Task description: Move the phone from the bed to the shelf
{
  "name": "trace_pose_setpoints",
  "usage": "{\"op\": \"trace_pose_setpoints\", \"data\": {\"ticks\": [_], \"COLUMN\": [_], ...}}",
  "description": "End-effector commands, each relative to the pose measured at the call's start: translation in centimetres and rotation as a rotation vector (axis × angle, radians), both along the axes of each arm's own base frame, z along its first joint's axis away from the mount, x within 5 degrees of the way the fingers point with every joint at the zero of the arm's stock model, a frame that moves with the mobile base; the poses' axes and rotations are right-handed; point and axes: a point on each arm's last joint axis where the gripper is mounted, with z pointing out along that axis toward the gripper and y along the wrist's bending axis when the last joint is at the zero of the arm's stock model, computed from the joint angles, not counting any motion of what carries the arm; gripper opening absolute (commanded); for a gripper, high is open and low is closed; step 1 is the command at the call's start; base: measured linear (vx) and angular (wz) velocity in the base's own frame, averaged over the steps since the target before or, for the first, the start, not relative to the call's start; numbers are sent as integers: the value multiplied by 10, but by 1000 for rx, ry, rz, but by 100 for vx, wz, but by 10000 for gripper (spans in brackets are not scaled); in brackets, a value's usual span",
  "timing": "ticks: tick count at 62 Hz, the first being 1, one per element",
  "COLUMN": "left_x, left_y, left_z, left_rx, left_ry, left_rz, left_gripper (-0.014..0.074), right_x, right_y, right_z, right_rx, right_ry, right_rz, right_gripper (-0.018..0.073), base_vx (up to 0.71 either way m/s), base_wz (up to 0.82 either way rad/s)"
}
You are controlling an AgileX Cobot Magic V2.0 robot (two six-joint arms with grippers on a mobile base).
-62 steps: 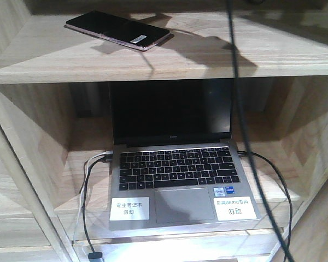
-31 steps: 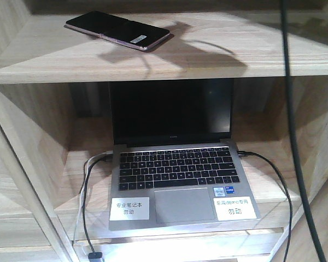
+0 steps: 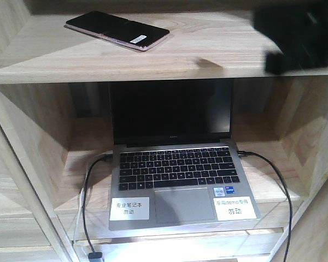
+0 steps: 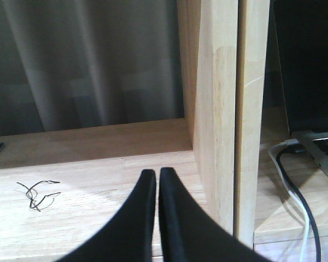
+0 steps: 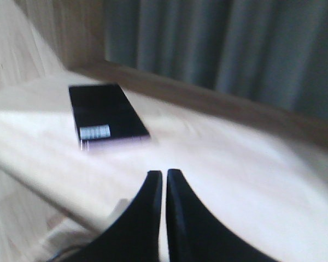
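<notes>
The black phone (image 3: pixel 117 30) with its pinkish rim and white barcode sticker lies flat on the upper plank of the pale wood shelf (image 3: pixel 180 63), at the plank's left. The right wrist view shows the phone (image 5: pixel 106 114) ahead and to the left of my right gripper (image 5: pixel 164 173), which is shut, holds nothing and hovers apart from it over the plank. A dark blurred mass (image 3: pixel 300 38) at the top right of the front view is my right arm. My left gripper (image 4: pixel 157 172) is shut and empty over a lower plank (image 4: pixel 98 180). The bed is out of view.
An open grey laptop (image 3: pixel 172 164) fills the compartment below the phone, with cables (image 3: pixel 87 218) trailing from both sides. A thick upright plank (image 4: pixel 224 109) stands just right of my left gripper. A thin wire scrap (image 4: pixel 38 194) lies on the lower plank, and a grey curtain (image 4: pixel 98 60) hangs behind.
The dark cable hanging across the front view has swung right and out of it. My blurred right arm has come into the top right. The phone has not moved.
</notes>
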Motion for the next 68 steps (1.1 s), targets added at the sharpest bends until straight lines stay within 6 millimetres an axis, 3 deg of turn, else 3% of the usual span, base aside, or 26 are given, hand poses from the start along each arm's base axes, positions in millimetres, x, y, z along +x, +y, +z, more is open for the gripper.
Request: {"op": "trace_pose_setpoints", "data": {"ticks": [1, 17, 37, 46, 68], "left_x": [-1, -1, -1, -1, -1], "left_y": [0, 0, 0, 0, 0], "left_z": [16, 16, 16, 16, 16], "left_rx": [-4, -4, -4, -4, -4], "left_ry": [-108, -108, -108, -108, -108], "left_rz": [-4, -4, -4, -4, -4], "left_gripper": [1, 1, 1, 1, 1], "right_x": [-22, -74, -118, -128, -130], "right_y": [-14, -36, -51, -55, -54], "right_z": [-1, -52, -109, -121, -122], "right_rx": [55, 73, 90, 99, 96], "right_ry": [-96, -126, -143, -163, -163], "right_rz": [-69, -117, -119, -118, -111], "right_gripper": [-3, -3, -3, -3, -3], "base_vx": [0, 0, 0, 0, 0], "base_wz": [0, 0, 0, 0, 0]}}
